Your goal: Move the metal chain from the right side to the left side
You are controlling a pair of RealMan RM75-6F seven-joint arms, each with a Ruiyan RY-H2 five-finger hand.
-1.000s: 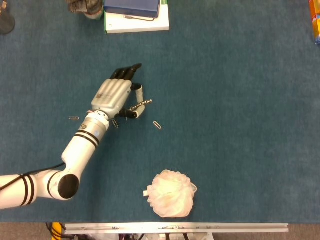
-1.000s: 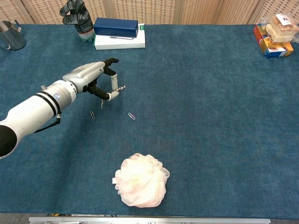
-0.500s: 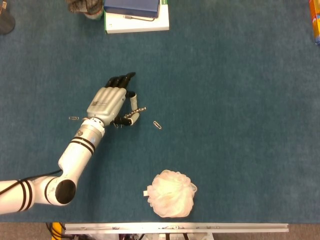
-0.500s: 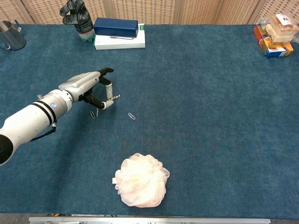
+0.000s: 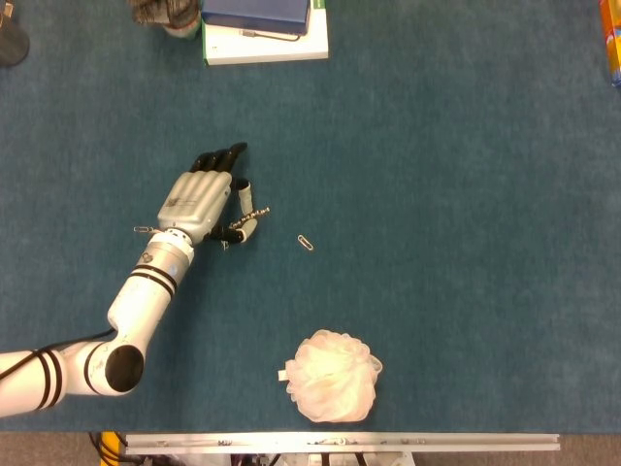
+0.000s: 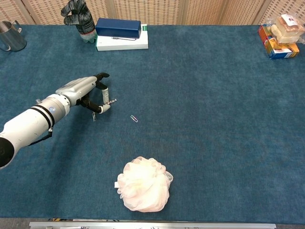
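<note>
Chain held over the left part of the blue table (image 5: 466,175)

I had the left hand (image 5: 199,197) pinching the short, thin, silvery metal chain (image 5: 249,215) between thumb and finger; it jutted stiffly rightward, near a small paper clip (image 5: 306,242) on the cloth.

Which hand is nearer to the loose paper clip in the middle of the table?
Left. The left hand, holding the metal chain, sits just left of the paper clip; the right hand is not in view.

A blue carpeted table (image 6: 214,119) stands before tan woven panels (image 6: 162,10).
</note>
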